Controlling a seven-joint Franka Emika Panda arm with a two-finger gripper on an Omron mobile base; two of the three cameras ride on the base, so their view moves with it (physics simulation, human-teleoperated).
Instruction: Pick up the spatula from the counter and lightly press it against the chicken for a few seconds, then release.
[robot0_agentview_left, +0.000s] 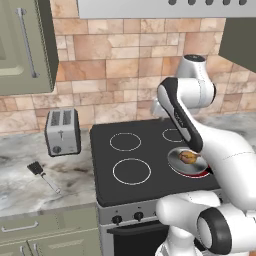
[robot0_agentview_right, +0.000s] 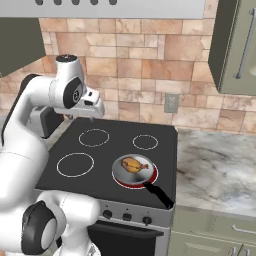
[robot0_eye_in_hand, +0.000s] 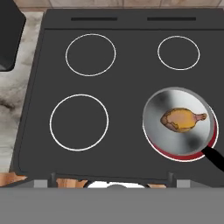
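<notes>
The spatula (robot0_agentview_left: 44, 176), black head and thin grey handle, lies flat on the marble counter left of the stove, in front of the toaster. A browned chicken piece (robot0_agentview_left: 189, 157) (robot0_agentview_right: 134, 164) (robot0_eye_in_hand: 183, 120) rests in a grey metal frying pan (robot0_agentview_right: 125, 176) (robot0_eye_in_hand: 157, 131) on the front right burner. My gripper (robot0_agentview_right: 96, 114) (robot0_eye_in_hand: 111, 177) hangs high over the back of the stove, facing down, far from the spatula. Its fingertips (robot0_eye_in_hand: 53, 176) stand wide apart with nothing between them.
A silver toaster (robot0_agentview_left: 62, 131) (robot0_eye_in_hand: 8, 35) stands on the left counter (robot0_agentview_left: 20, 195) by the wall. The black stove (robot0_agentview_left: 150, 185) has three bare burners. The pan's black handle (robot0_agentview_right: 159, 195) points toward the front edge. Marble counter (robot0_agentview_right: 220, 160) continues right of the stove.
</notes>
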